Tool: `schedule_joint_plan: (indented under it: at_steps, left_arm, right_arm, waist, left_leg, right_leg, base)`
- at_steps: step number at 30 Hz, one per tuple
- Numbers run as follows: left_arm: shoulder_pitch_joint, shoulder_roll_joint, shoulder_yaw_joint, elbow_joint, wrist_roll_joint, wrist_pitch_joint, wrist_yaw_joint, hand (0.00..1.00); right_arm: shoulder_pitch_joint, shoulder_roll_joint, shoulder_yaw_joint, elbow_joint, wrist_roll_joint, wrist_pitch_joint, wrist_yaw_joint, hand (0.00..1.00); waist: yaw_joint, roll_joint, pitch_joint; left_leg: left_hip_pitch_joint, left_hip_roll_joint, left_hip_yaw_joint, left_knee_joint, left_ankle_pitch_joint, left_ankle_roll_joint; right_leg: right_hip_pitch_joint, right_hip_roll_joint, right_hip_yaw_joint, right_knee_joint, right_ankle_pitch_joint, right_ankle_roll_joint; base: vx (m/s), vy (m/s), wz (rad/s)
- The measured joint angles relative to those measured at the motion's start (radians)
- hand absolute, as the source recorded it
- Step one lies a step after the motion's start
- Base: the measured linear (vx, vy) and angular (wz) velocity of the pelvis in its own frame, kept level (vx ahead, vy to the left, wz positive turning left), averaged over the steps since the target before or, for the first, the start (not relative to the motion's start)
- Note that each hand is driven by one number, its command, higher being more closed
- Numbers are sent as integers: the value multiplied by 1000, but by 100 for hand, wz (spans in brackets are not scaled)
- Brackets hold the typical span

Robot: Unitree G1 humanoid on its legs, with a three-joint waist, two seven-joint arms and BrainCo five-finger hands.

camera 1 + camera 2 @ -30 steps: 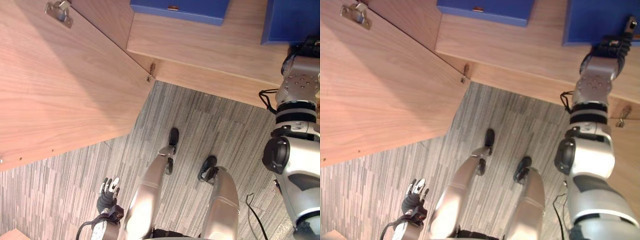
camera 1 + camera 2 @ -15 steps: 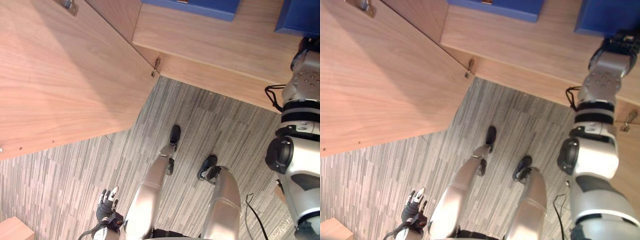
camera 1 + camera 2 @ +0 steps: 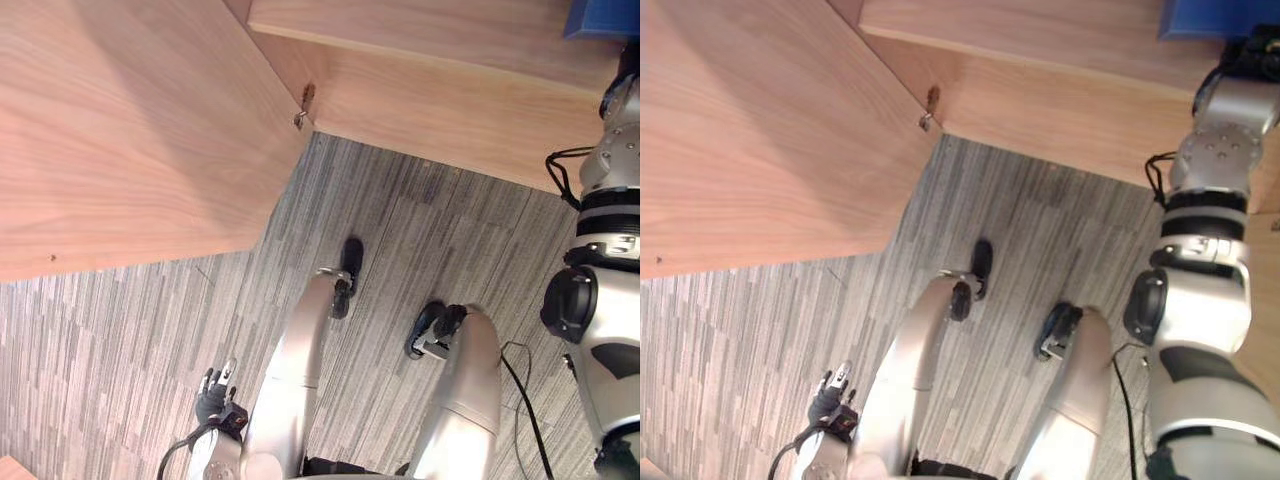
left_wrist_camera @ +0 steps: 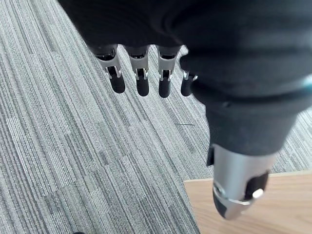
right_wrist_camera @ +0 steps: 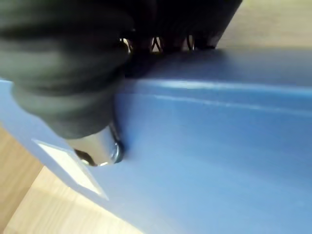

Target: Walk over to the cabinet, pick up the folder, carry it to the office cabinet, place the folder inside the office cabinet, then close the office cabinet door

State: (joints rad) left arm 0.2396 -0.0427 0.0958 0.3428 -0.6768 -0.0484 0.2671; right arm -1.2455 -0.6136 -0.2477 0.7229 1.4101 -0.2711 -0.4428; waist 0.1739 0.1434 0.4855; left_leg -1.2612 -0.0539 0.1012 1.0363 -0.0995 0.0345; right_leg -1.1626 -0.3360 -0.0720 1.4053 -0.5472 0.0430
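Observation:
A blue folder [image 3: 1200,18] stands on the wooden cabinet shelf [image 3: 430,25] at the upper right. My right hand [image 3: 1252,55] reaches up to it. In the right wrist view the folder's blue face [image 5: 219,146] is very close. The fingers [image 5: 170,41] hook over its top edge and the thumb [image 5: 97,148] presses on its side, so the hand pinches the folder. My left hand [image 3: 216,392] hangs low beside me over the carpet. Its fingers [image 4: 139,80] are straight and hold nothing.
The open cabinet door [image 3: 130,130], a large light-wood panel, juts out on the left, with a metal hinge [image 3: 303,105] at its inner corner. Grey striped carpet [image 3: 420,230] lies below the cabinet. A low light-wood corner [image 4: 243,204] sits near my left hand.
The whole picture has shifted: shelf and folders slid toward the top edge, so the camera moved. My right hand stays on the blue folder; my left hand still hangs low.

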Motion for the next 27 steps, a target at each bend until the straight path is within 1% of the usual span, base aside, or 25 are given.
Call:
schedule_joint_plan:
  at_steps: [5,8,10,11,12,13,15,18,19,20,21,22,23,24,25,27]
  left_arm:
    - [0,0,12,27,-1,0,1,0]
    - [0,0,21,54,-1,0,1,0]
    - [0,1,22,59,-1,-1,1,0]
    - [0,1,22,64,0,-2,0,0]
    - [0,1,23,69,0,-5,-1,0]
    - [0,1,25,72,0,-7,-3,0]
    - [0,1,32,87,0,-10,-16,0]
    - [0,1,38,97,0,-11,-24,0]
    - [0,1,41,99,0,-11,-27,0]
    - [0,3,43,101,0,-11,-31,0]
    - [0,8,43,101,0,-11,-35,0]
    - [0,9,43,101,0,-11,-38,0]
    - [0,11,43,101,0,-11,-44,0]
    - [0,11,44,99,0,-11,-45,0]
    - [0,15,46,98,0,-11,-58,0]
    - [0,23,47,96,3,-10,-76,0]
  right_arm:
    - [1,-2,-18,1,-20,10,7,0]
    - [1,-15,-7,3,-51,34,28,0]
    - [1,-41,13,21,-104,70,43,0]
    - [1,-57,29,30,-151,101,55,0]
    - [1,-75,61,42,-204,132,68,0]
    - [1,-84,83,51,-228,146,73,0]
    - [0,-105,153,87,-287,191,102,0]
    - [-2,-124,217,106,-338,216,136,0]
    - [-2,-131,247,120,-377,229,151,0]
    - [-3,-133,263,133,-415,242,164,0]
    - [-10,-136,304,152,-463,256,177,0]
    - [-18,-137,336,166,-504,269,187,0]
    - [-23,-142,375,183,-581,288,211,0]
    - [-23,-144,396,189,-604,291,219,0]
    - [-23,-144,429,198,-683,311,246,0]
    - [-23,-142,473,213,-793,325,290,0]
  waist:
    - [-4,0,0]
    - [-5,0,0]
    - [-6,0,0]
    - [-7,0,0]
    - [-10,0,0]
    - [-12,0,0]
    - [-18,-2,-1]
    - [-20,-5,-2]
    - [-22,-6,-2]
    - [-23,-12,-4]
    - [-24,-19,-6]
    - [-25,-20,-6]
    - [-30,-20,-6]
    - [-32,-22,-6]
    - [-34,-31,-10]
    - [-42,-38,-9]
  left_leg:
    - [-6,12,10,-6,4,-5]
    - [-6,15,12,-8,10,-8]
    - [-5,15,11,-12,15,-7]
    - [-4,15,10,-19,18,-5]
    - [-1,15,6,-24,19,-6]
    - [3,15,3,-28,20,-6]
    - [27,15,-5,-63,30,-9]
    - [53,16,-7,-124,54,-12]
    - [66,17,-10,-150,65,-9]
    - [75,17,-10,-170,73,-11]
    - [86,21,-11,-191,81,-11]
    - [93,26,-13,-204,86,-10]
    - [106,27,-16,-226,97,-5]
    - [114,27,-17,-237,101,-9]
    - [126,28,-15,-267,110,-13]
    - [151,41,-14,-315,128,-14]
  right_leg:
    - [-9,-1,-3,3,0,0]
    - [-8,-2,-6,0,0,0]
    - [-5,-2,-9,-5,2,-3]
    - [-3,-3,-13,-11,3,-5]
    - [4,-2,-20,-20,7,-11]
    - [10,-2,-25,-25,8,-14]
    - [36,0,-42,-57,14,-13]
    - [53,4,-56,-106,33,-14]
    - [65,8,-64,-129,43,-16]
    - [71,10,-66,-143,50,-17]
    - [78,16,-70,-162,60,-21]
    - [87,21,-78,-179,67,-25]
    - [101,22,-87,-197,76,-27]
    - [107,24,-89,-207,79,-24]
    - [111,28,-90,-230,87,-20]
    - [130,48,-95,-278,108,-15]
  base:
    - [22,-69,3]
    - [64,-79,1]
    - [86,-84,2]
    - [90,-82,2]
    - [91,-81,2]
    - [90,-82,3]
    - [91,-97,2]
    - [76,-92,-1]
    - [63,-65,-1]
    - [80,-76,-3]
    - [80,-71,-8]
    - [96,-76,-7]
    - [80,-59,-3]
    - [75,-54,-2]
    - [66,-53,-7]
    - [63,-56,-18]
